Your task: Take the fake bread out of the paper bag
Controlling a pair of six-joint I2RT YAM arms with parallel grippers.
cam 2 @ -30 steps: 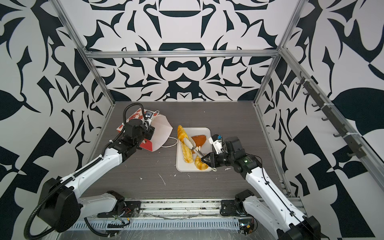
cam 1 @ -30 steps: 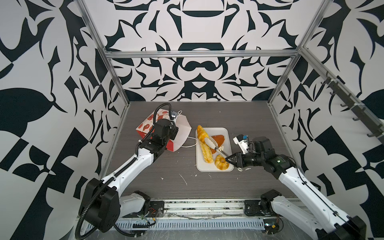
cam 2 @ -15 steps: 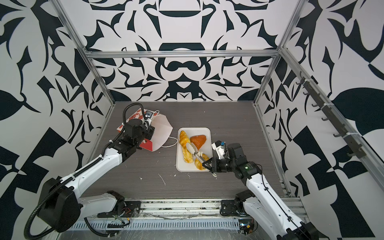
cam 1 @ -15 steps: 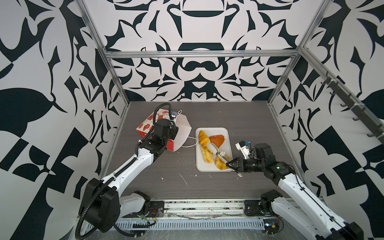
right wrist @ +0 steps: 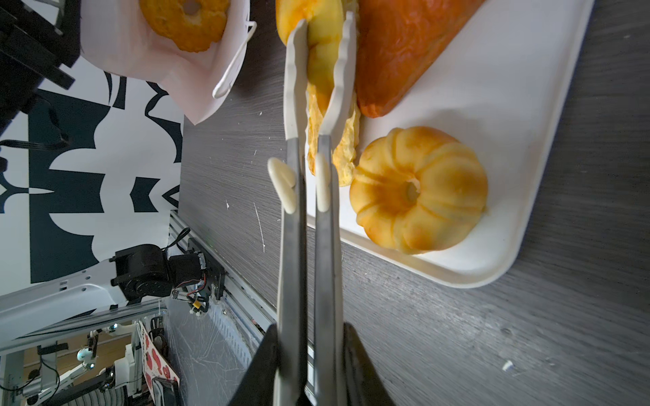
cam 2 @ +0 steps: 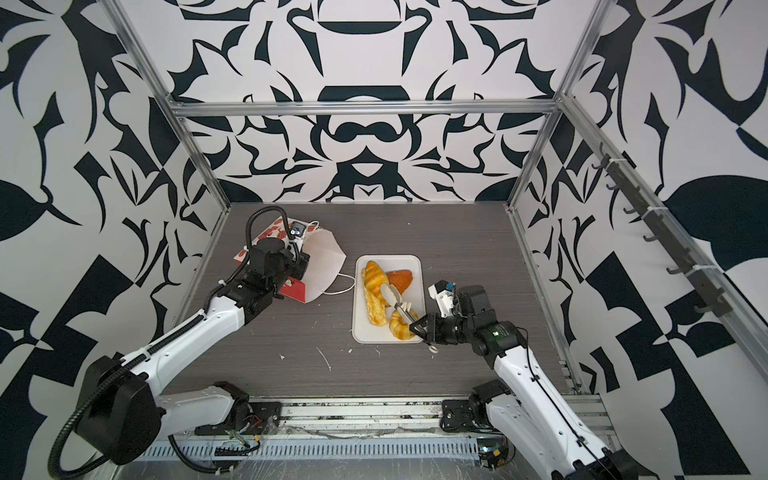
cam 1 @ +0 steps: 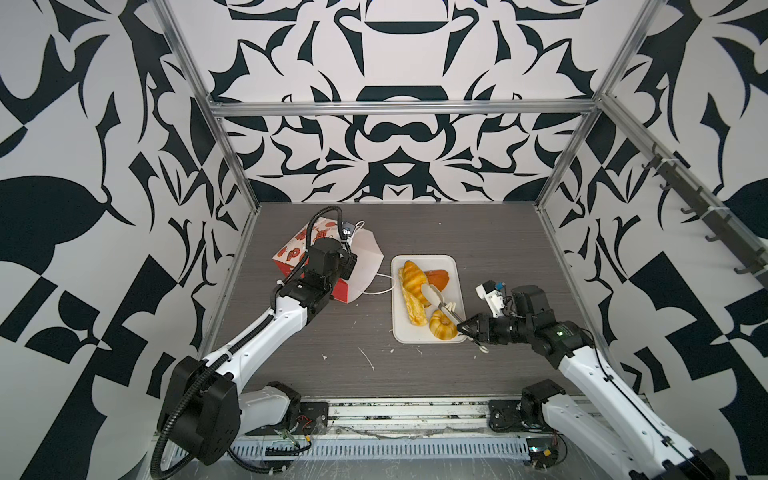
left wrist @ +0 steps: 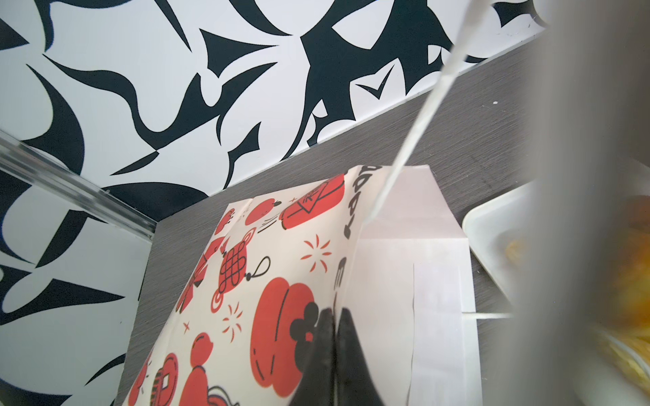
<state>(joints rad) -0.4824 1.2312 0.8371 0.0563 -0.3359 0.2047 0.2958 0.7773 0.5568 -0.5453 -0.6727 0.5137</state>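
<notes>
The paper bag lies on its side at the left, its white mouth facing the tray. My left gripper is shut on its edge. An orange ring-shaped fake bread sits inside the mouth. My right gripper is shut on tongs, whose tips clamp a croissant over the long stick. A triangular piece and a round ribbed bun lie beside them.
The white tray holds the pastries at mid table. The bag's white cord handle trails toward the tray. Patterned walls with metal frame posts enclose the grey table.
The right arm has drawn back slightly toward the front right, its tongs still closed on the croissant over the tray. The left arm and the bag have not moved.
</notes>
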